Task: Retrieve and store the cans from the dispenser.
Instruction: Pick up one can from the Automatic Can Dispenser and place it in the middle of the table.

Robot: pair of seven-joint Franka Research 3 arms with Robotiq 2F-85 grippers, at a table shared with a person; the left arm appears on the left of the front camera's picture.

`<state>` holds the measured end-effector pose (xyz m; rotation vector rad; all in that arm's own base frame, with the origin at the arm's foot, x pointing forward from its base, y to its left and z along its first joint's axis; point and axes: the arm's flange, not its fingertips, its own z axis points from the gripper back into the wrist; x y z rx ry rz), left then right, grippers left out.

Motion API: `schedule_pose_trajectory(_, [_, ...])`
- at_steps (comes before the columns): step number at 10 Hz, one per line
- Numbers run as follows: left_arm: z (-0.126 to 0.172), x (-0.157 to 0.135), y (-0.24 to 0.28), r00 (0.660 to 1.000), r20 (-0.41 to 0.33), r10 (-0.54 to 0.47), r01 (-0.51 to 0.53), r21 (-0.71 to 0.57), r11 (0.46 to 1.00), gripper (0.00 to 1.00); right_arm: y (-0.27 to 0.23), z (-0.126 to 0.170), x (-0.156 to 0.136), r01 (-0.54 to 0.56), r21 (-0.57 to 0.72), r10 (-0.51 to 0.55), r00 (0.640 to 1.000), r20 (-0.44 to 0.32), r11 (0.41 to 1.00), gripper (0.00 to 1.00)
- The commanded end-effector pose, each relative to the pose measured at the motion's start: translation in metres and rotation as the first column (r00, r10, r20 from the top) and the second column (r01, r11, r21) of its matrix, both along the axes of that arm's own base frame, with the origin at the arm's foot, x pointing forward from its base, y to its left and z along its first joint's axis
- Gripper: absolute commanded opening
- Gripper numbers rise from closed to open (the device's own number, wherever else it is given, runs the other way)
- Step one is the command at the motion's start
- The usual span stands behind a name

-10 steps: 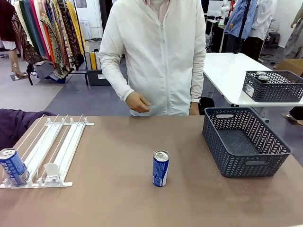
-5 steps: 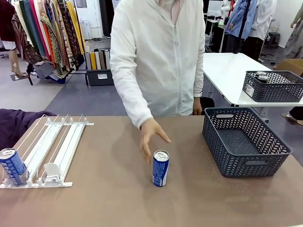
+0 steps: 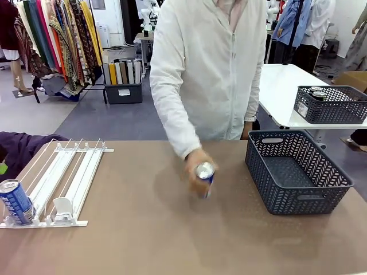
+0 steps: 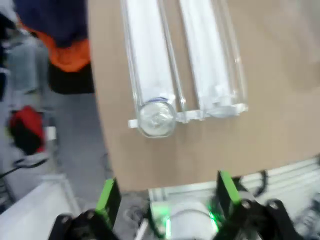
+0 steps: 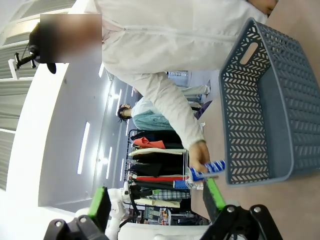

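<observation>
We are seeing the person's hand wrapping around a slim blue can near the table's middle. The fingers are curling over the cylinder and the shiny silver top is tipping toward us, all of it motion-blurred. In the right wrist view the same hand is gripping the blue-and-white can just beside the basket's rim. The sleeve above it is white, thin fabric.

Just beside the hand, toward our right, the dark grey plastic basket is sitting on the matte brown table - rectangular, with walls punched in a herringbone mesh and slot handles. The right wrist view is showing that lattice close up.

Well apart, at our left, the dispenser is lying flat: white plastic lanes with thin clear wire rails and a white pusher tab at the near end. A second blue can is standing upright at the near end of the outermost lane. From above, its round silver top is sitting at the lane's end stop, the glossy rails running away from it.

The left gripper is hovering off the table edge, green pads spread wide with nothing between them. The right gripper is also gaping wide - holding nothing.
</observation>
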<state>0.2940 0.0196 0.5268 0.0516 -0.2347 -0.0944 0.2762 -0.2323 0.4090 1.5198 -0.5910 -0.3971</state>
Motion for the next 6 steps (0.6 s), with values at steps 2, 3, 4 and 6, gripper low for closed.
schedule_pose_trajectory(2, [0.002, -0.006, 0.012, 1.000, 0.005, 0.004, -0.003, -0.123, 0.992, 1.00, 0.000, 0.004, -0.002, -0.013, 0.000, 0.013, 1.000, -0.006, 1.000, 1.00])
schedule_pose_trajectory(3, [0.002, -0.006, 0.012, 1.000, 0.005, 0.004, -0.003, -0.123, 0.992, 1.00, 0.000, 0.004, -0.002, -0.013, 0.000, 0.013, 1.000, -0.006, 1.000, 1.00])
schedule_pose_trajectory(4, [0.000, 0.000, 0.001, 1.000, 0.001, -0.007, 0.007, -0.044, 0.999, 1.00, 0.000, 0.004, -0.002, -0.013, 0.000, 0.013, 1.000, -0.006, 1.000, 1.00])
schedule_pose_trajectory(6, [-0.024, 0.022, -0.002, 0.996, 0.016, -0.083, 0.084, -0.051, 0.995, 1.00, 0.000, 0.004, -0.002, -0.013, 0.000, 0.013, 1.000, -0.006, 1.000, 1.00])
